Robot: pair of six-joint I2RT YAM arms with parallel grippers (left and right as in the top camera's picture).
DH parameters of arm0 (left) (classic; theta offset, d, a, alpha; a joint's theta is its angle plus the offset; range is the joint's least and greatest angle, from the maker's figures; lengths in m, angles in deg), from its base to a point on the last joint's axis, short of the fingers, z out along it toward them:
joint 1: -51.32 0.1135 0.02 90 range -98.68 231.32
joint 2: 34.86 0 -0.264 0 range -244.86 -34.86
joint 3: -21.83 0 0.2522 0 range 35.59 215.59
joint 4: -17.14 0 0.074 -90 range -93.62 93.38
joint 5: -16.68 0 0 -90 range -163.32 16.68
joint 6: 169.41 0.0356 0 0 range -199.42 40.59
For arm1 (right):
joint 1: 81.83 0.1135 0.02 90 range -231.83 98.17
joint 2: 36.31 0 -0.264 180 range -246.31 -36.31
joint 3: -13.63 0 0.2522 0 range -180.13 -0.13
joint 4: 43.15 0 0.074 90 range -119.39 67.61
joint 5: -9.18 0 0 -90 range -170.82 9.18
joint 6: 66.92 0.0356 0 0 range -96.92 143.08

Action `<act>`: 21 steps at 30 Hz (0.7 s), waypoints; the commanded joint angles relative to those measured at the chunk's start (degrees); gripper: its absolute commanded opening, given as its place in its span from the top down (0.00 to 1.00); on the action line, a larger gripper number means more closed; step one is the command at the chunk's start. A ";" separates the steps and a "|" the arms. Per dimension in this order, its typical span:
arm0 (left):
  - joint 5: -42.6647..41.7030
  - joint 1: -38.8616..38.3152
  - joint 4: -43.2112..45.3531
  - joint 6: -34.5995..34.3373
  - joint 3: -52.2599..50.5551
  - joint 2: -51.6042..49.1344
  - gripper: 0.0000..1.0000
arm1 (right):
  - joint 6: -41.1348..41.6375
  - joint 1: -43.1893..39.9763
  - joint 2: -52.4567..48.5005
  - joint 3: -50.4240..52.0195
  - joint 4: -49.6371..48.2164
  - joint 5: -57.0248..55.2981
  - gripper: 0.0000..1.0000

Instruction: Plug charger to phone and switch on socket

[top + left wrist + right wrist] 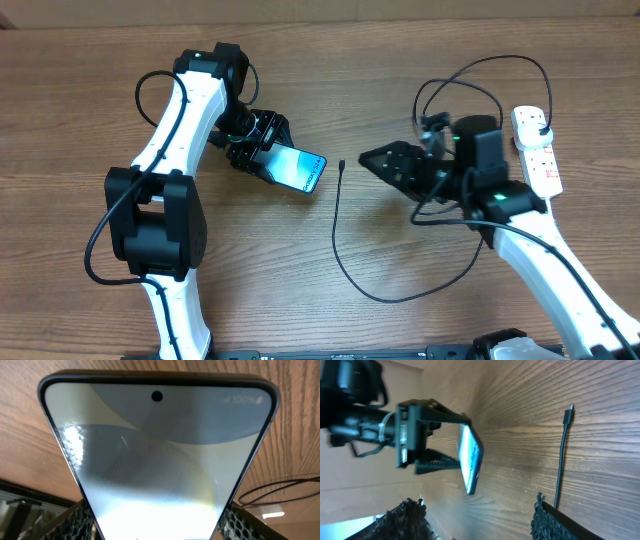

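Phone (298,168) is a slim, rigid slab with a glossy glass face and a thin dark frame with rounded corners. I judge it light but slippery and easy to scratch, so it is best taken by its two long edges and not by the glass. It is held so now: the left gripper (265,150) is closed on these edges, its meshed pads (77,520) touching the frame near one end. The phone is tilted over the wooden table (400,40), lit screen partly upward; whether its low corner touches the wood I cannot tell. The end with the small camera hole points away from the wrist, and the charging port shows in no view. The charger (335,235) is a thin black cable, soft and limp, lying in a loose curve on the table. Its small stiff plug tip (342,163) is near the free end of the phone, between it and the right gripper (385,165). I think the cable should be pinched right behind the tip, because further back it will bend and not push. The right gripper stands wide, with nothing between its fingers (552,520). The socket (537,150), hard white plastic with red switches, lies well apart at the right side.
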 commanded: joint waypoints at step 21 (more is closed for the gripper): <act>-5.90 -4.66 -1.05 -7.39 1.62 0.50 0.44 | 16.24 11.50 -11.65 -0.98 -13.03 -10.16 0.49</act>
